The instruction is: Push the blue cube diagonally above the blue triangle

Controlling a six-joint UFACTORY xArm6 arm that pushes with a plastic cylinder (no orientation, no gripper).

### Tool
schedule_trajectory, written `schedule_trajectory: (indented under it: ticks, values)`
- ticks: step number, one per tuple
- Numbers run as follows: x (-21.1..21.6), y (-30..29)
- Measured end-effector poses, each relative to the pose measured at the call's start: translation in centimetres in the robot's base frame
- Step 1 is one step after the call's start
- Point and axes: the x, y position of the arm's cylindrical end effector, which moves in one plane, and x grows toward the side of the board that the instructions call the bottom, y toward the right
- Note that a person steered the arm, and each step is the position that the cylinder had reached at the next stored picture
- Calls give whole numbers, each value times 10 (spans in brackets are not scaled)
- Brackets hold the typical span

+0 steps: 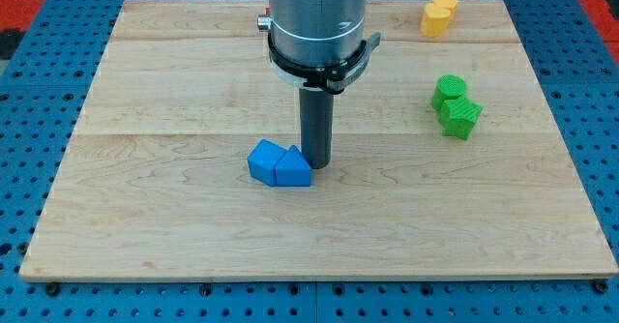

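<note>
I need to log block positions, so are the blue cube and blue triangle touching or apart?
Touching: the blue cube sits against the blue triangle, no gap visible. My tip is at the triangle's right.

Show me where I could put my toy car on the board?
The view's left side of the board is bare, and so is the bottom strip below the blue cube. It's crowded where my tip meets the blue triangle, and by the green blocks.
</note>
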Motion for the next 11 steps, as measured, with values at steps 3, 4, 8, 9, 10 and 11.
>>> schedule_trajectory:
  ticks: [3, 4, 8, 9, 10, 11]
  values:
    - [47, 32]
    - [59, 36]
    - [16, -18]
    - [14, -47]
    - [13, -61]
    - [8, -72]
